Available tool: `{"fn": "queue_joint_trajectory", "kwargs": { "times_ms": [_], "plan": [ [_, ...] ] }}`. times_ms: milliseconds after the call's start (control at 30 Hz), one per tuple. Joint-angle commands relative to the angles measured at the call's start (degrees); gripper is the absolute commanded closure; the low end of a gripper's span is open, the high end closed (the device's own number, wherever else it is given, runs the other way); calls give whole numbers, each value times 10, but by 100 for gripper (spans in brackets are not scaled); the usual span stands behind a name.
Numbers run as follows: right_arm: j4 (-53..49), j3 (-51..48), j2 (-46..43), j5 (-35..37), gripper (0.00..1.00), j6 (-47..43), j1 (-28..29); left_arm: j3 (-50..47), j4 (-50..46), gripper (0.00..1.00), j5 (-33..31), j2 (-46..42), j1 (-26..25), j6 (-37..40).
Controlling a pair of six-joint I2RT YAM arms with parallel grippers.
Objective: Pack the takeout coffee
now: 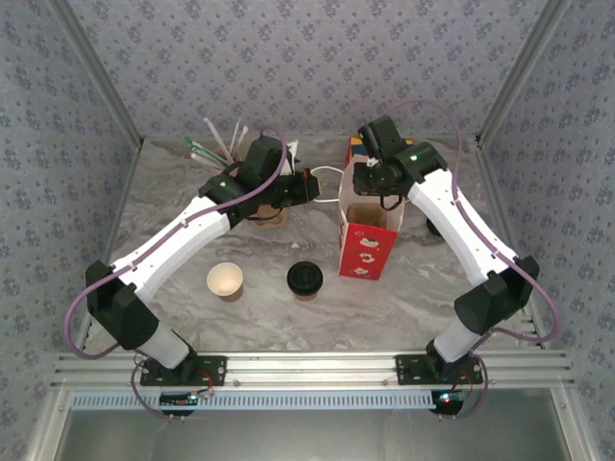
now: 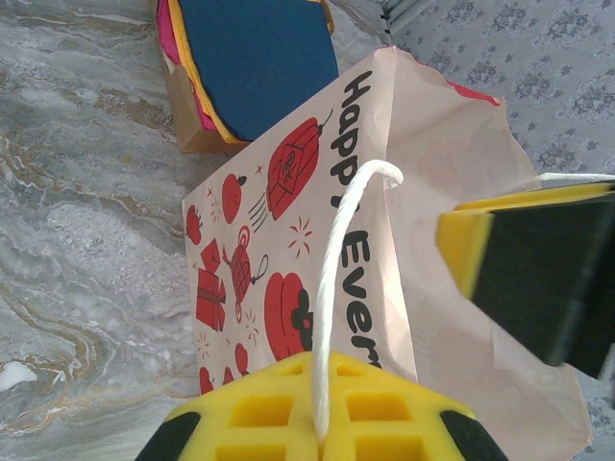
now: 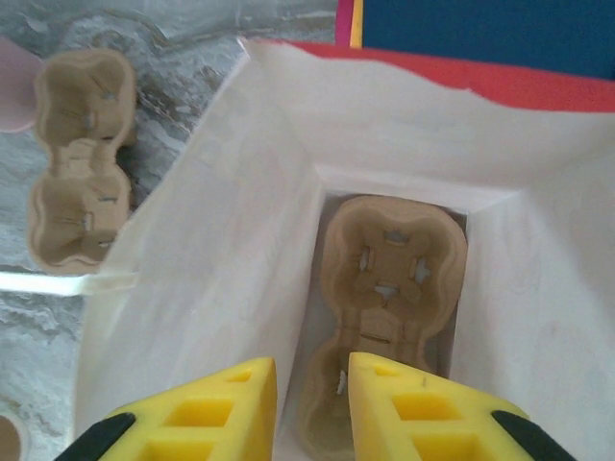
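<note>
Holding the bag open is the step, I judge: the left gripper [image 2: 322, 384] pinches the cord handle [image 2: 336, 259] of the paper bag [image 1: 365, 252], and the right gripper [image 3: 312, 375] hangs slightly spread over its mouth. The takeout coffee [image 1: 304, 279] stands at lower centre of the top view, apart from the paper bag, lid up, long axis vertical. Next, one gripper must take its wall, keeping it level.

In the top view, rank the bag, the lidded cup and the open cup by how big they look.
Bag, clearly largest.
Lidded cup and open cup look about alike; I won't rank them.
</note>
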Motion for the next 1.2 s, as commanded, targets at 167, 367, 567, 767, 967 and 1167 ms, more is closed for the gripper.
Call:
{"fn": "queue_joint_trajectory", "kwargs": {
  "times_ms": [167,367,567,767,967,1167],
  "plan": [
    [-35,24,-66,-29,65,23,14,30,-7,55,-7,-28,2,7],
    [-67,34,-84,-11,59,45,59,45,-43,42,-10,-63,21,19],
    [-95,37,-85,23,46,86,120,23,-74,13,-11,-129,57,31],
    [-105,27,-81,60,44,144,191,-26,-102,0,-9,-192,99,42],
    [-113,25,-45,81,40,189,252,-87,-138,0,4,-246,143,49],
    [-139,46,16,84,36,226,291,-146,-163,0,-10,-287,164,52]
  ]
}}
